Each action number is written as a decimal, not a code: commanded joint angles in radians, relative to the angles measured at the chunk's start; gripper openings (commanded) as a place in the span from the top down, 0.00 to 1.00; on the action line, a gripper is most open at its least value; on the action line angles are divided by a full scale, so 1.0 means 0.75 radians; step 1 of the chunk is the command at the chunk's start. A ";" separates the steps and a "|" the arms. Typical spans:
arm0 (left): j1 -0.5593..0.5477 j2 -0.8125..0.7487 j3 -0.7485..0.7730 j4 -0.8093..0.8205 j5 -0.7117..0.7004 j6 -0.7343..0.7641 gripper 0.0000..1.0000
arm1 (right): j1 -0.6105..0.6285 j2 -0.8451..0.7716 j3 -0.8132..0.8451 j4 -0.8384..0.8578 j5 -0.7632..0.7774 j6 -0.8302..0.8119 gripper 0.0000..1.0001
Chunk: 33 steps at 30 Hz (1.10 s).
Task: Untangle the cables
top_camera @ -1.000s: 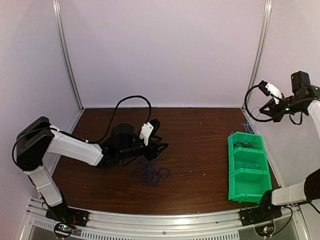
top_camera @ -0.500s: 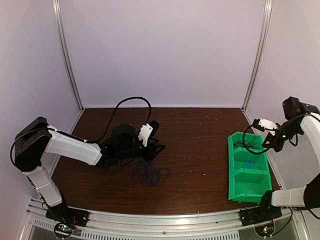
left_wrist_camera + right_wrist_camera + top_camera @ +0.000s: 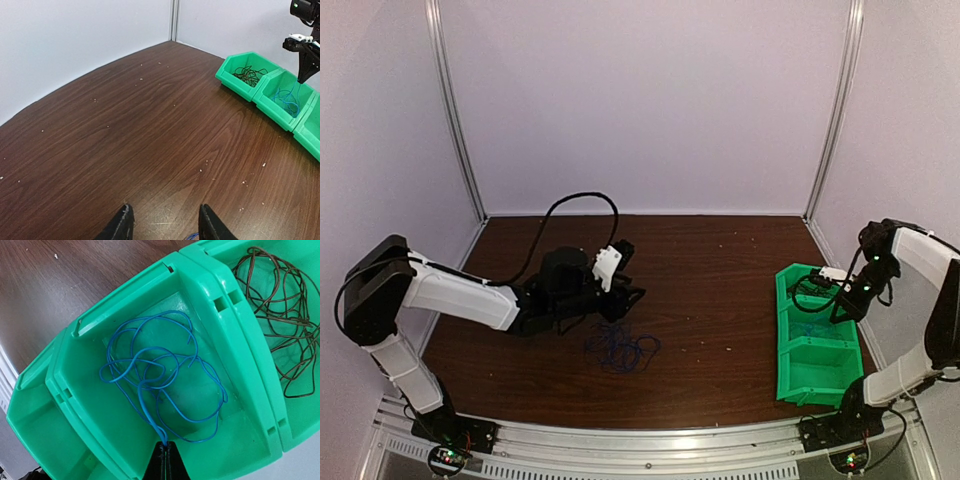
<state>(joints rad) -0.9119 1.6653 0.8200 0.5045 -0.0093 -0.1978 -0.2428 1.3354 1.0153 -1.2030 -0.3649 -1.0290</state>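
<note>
Here, blue cable (image 3: pixel 141 385) in right claw (image 3: pixel 165 454)

Robotics lab cell: plain pale wall panels (image 3: pixel 640 100) between metal posts (image 3: pixel 455 110), wood-grain table (image 3: pixel 720 260), left arm (image 3: pixel 460 295) and right arm (image 3: pixel 920 243) bolted to a rail (image 3: pixel 650 432), with green bins (image 3: pixel 817 345).

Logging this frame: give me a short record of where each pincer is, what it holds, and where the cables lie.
left pincer: open, holding nothing, low over the table at the far edge of the tangle
right pincer: shut on one end of the blue cable, above the green bin
blue cable: loose loops in the bin's middle compartment
dark cable: loose loops in the bin's far compartment
tangle: dark-blue cable on the table
</note>
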 commanded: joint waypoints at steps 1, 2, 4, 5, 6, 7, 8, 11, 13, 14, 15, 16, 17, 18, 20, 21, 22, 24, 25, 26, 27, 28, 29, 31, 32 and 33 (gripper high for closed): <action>-0.004 -0.051 -0.027 0.010 -0.041 -0.019 0.55 | -0.003 0.077 -0.044 0.088 0.034 0.061 1.00; -0.005 -0.058 -0.034 0.007 -0.047 -0.022 0.55 | -0.003 0.091 -0.057 0.108 0.048 0.068 1.00; -0.005 -0.066 -0.043 -0.003 -0.069 -0.025 0.54 | -0.002 0.114 -0.077 0.143 0.067 0.082 1.00; -0.004 -0.070 -0.044 -0.015 -0.084 -0.032 0.54 | 0.000 0.120 -0.084 0.154 0.074 0.088 1.00; -0.005 -0.068 -0.043 -0.031 -0.097 -0.036 0.54 | 0.001 0.124 -0.089 0.162 0.079 0.092 1.00; -0.004 -0.066 -0.039 -0.046 -0.106 -0.042 0.54 | 0.002 0.126 -0.092 0.164 0.083 0.097 1.00; -0.005 -0.062 -0.036 -0.059 -0.115 -0.050 0.53 | 0.005 0.125 -0.094 0.166 0.086 0.099 0.96; -0.005 -0.039 -0.004 -0.125 -0.136 -0.071 0.52 | 0.010 0.113 -0.085 0.161 0.090 0.127 0.86; -0.004 -0.026 0.029 -0.192 -0.145 -0.082 0.51 | 0.016 0.099 -0.045 0.126 0.090 0.142 0.77; -0.005 -0.026 0.043 -0.223 -0.152 -0.084 0.51 | 0.017 0.089 -0.012 0.098 0.088 0.144 0.75; -0.005 -0.029 0.050 -0.246 -0.157 -0.084 0.50 | 0.017 0.078 0.026 0.070 0.087 0.145 0.72; -0.004 -0.042 0.055 -0.269 -0.165 -0.085 0.49 | 0.019 0.067 0.067 0.030 0.084 0.145 0.69; -0.003 -0.055 0.057 -0.290 -0.178 -0.084 0.47 | 0.022 0.060 0.126 -0.008 0.078 0.141 0.65; -0.003 -0.073 0.058 -0.312 -0.191 -0.085 0.45 | 0.025 0.059 0.173 -0.046 0.075 0.134 0.62; -0.002 -0.108 0.059 -0.360 -0.216 -0.084 0.41 | 0.046 0.067 0.264 -0.118 0.045 0.123 0.59; 0.002 -0.123 0.059 -0.389 -0.224 -0.084 0.39 | 0.061 0.074 0.305 -0.141 0.017 0.122 0.59; 0.008 -0.137 0.057 -0.417 -0.227 -0.086 0.38 | 0.084 0.080 0.343 -0.151 -0.010 0.129 0.58; 0.023 -0.154 0.049 -0.472 -0.225 -0.099 0.38 | 0.170 0.094 0.392 -0.126 -0.049 0.169 0.57; 0.032 -0.161 0.041 -0.492 -0.222 -0.110 0.38 | 0.235 0.100 0.401 -0.090 -0.056 0.197 0.57; 0.040 -0.166 0.030 -0.509 -0.215 -0.122 0.37 | 0.301 0.104 0.402 -0.043 -0.057 0.232 0.57; 0.046 -0.168 0.018 -0.521 -0.206 -0.138 0.37 | 0.384 0.108 0.396 0.020 -0.062 0.280 0.57; 0.051 -0.175 0.001 -0.534 -0.199 -0.152 0.37 | 0.454 0.114 0.388 0.079 -0.076 0.307 0.58; 0.052 -0.178 -0.011 -0.544 -0.193 -0.165 0.38 | 0.513 0.125 0.383 0.130 -0.101 0.330 0.58; 0.054 -0.191 -0.041 -0.555 -0.175 -0.207 0.39 | 0.626 0.164 0.380 0.236 -0.174 0.367 0.58; 0.055 -0.201 -0.058 -0.556 -0.165 -0.224 0.39 | 0.679 0.195 0.383 0.289 -0.199 0.384 0.58; 0.056 -0.215 -0.076 -0.549 -0.155 -0.242 0.41 | 0.735 0.229 0.391 0.343 -0.223 0.403 0.59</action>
<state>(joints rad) -0.8764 1.5417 0.8124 0.1207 -0.1524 -0.3107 0.1909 1.4395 1.3033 -1.1187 -0.4313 -0.8154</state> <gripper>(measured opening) 0.612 0.417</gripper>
